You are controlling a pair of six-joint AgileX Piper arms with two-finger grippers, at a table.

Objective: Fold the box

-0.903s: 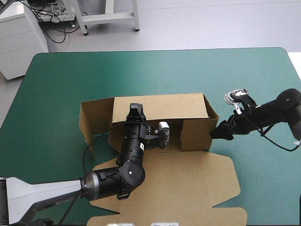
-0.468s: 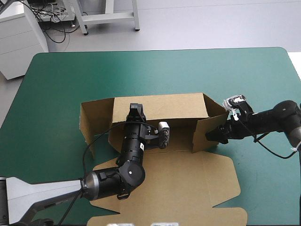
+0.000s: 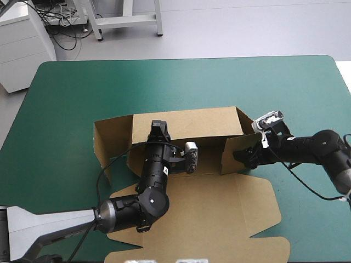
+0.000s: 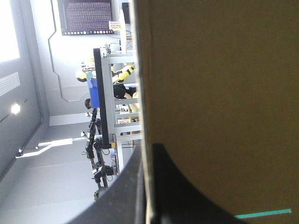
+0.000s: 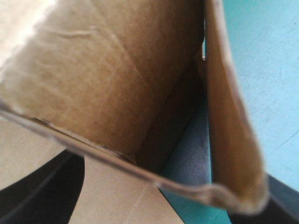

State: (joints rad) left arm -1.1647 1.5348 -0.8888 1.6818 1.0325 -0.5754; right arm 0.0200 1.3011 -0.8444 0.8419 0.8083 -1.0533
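The brown box point(image 3: 208, 156) stands half raised at the middle of the teal-green cover point(image 3: 66, 98), its lid point(image 3: 219, 213) flat on the near side. The left gripper point(image 3: 158, 127) reaches inside the box, pinched on its top panel. The right gripper point(image 3: 241, 155) is at the box's right end, black fingers apart, the inward-turned end flap point(image 3: 227, 160) between them

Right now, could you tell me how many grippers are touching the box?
2. The left gripper clamps the top panel of the box; the right gripper is against the flap at its right end.
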